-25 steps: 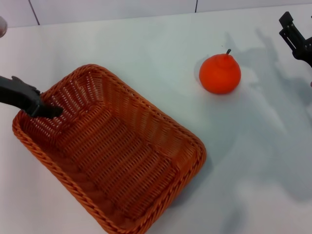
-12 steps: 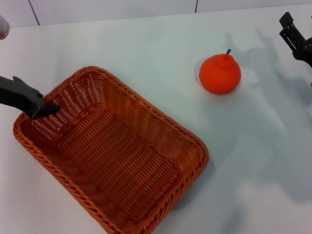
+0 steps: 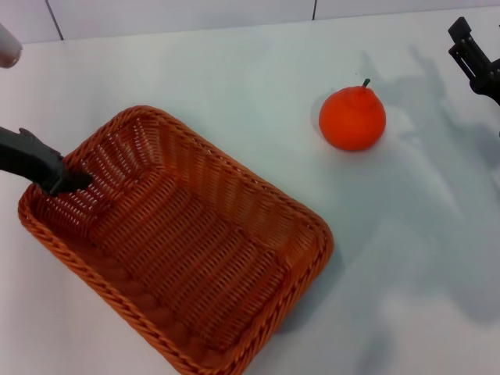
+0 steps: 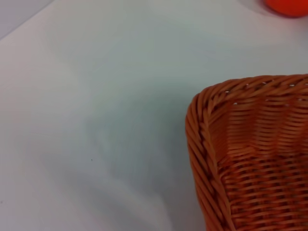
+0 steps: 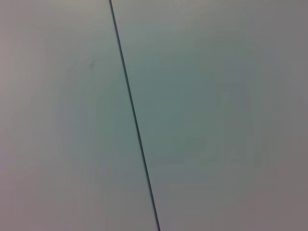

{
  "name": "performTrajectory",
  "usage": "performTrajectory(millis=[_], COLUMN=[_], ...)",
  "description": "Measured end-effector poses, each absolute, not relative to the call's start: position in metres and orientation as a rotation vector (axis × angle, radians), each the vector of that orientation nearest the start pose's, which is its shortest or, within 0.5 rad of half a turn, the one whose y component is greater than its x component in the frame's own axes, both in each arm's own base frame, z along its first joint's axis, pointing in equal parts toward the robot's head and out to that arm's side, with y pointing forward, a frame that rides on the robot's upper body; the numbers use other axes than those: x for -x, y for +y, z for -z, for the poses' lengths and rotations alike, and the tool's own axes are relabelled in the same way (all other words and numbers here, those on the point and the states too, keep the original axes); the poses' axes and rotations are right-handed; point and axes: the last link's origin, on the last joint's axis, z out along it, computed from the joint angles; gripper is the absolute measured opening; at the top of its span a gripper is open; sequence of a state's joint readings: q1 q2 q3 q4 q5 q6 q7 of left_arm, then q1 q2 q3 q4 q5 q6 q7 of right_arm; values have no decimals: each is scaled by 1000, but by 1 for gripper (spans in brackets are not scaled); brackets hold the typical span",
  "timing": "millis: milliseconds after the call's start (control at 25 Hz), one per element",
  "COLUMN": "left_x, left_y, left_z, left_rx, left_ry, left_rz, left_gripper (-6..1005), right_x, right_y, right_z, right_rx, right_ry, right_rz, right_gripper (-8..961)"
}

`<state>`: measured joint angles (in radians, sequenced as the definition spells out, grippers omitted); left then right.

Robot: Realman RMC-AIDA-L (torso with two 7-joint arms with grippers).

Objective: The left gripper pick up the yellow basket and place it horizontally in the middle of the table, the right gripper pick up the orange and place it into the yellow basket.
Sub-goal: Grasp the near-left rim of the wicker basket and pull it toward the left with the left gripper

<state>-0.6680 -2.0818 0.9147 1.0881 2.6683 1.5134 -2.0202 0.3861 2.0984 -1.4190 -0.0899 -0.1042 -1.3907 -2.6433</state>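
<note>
The basket [image 3: 180,242], an orange-brown woven tray, lies slanted on the white table [image 3: 234,86] at the front left. My left gripper [image 3: 69,178] is shut on the rim of its left short end, with one dark finger [image 3: 74,180] inside the basket. A basket corner [image 4: 207,144] shows in the left wrist view. The orange [image 3: 352,117] stands on the table to the right of and behind the basket; its edge [image 4: 288,6] shows in the left wrist view. My right gripper [image 3: 462,45] hangs open and empty at the far right, apart from the orange.
A dark seam [image 3: 315,9] runs between the wall panels behind the table; the right wrist view shows only a pale surface crossed by a dark seam [image 5: 134,120]. A pale rounded object [image 3: 8,45] sits at the far left edge.
My left gripper has drawn slightly to the left with the basket rim in it, and the basket has shifted and turned a little. The orange and the right gripper have not moved.
</note>
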Motion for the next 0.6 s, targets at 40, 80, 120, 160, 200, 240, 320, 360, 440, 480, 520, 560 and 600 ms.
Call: performTrajectory(millis=[40, 80, 120, 160, 200, 240, 320, 360, 440, 480, 520, 560, 600], left_x=[243, 243, 242, 242, 241, 241, 240, 238, 236, 236, 236, 236, 235], left_y=[378, 378, 378, 379, 379, 379, 379, 378, 379, 380, 382, 383, 385], left_z=[-38, -39, -40, -40, -41, -41, -40, -40, -40, -41, -43, -45, -47], left_rx=[2648, 2647, 2648, 2649, 2651, 2652, 2655, 2658, 2655, 2646, 2636, 2622, 2615], left_ry=[-791, -795, -798, -800, -802, -808, -825, -841, -880, -907, -936, -975, -996], left_rz=[-364, -358, -355, -352, -351, -349, -346, -344, -335, -328, -316, -294, -280], left_gripper=[187, 184, 184, 184, 184, 184, 183, 183, 182, 180, 179, 177, 176], right_x=[-326, -326, -327, -327, -327, -327, -327, -327, -327, -327, -327, -326, -326], right_y=[307, 307, 307, 307, 307, 307, 308, 308, 308, 308, 308, 308, 308], right_z=[-8, -8, -8, -8, -8, -8, -8, -8, -8, -8, -8, -8, -8], right_rx=[636, 637, 637, 638, 638, 638, 639, 640, 640, 640, 640, 639, 639], right_ry=[-1651, -1651, -1651, -1651, -1652, -1652, -1654, -1654, -1654, -1654, -1654, -1654, -1654], right_rz=[1403, 1403, 1403, 1403, 1403, 1403, 1402, 1402, 1402, 1402, 1402, 1402, 1401], right_gripper=[930, 930, 930, 930, 930, 930, 930, 930, 930, 930, 930, 930, 930])
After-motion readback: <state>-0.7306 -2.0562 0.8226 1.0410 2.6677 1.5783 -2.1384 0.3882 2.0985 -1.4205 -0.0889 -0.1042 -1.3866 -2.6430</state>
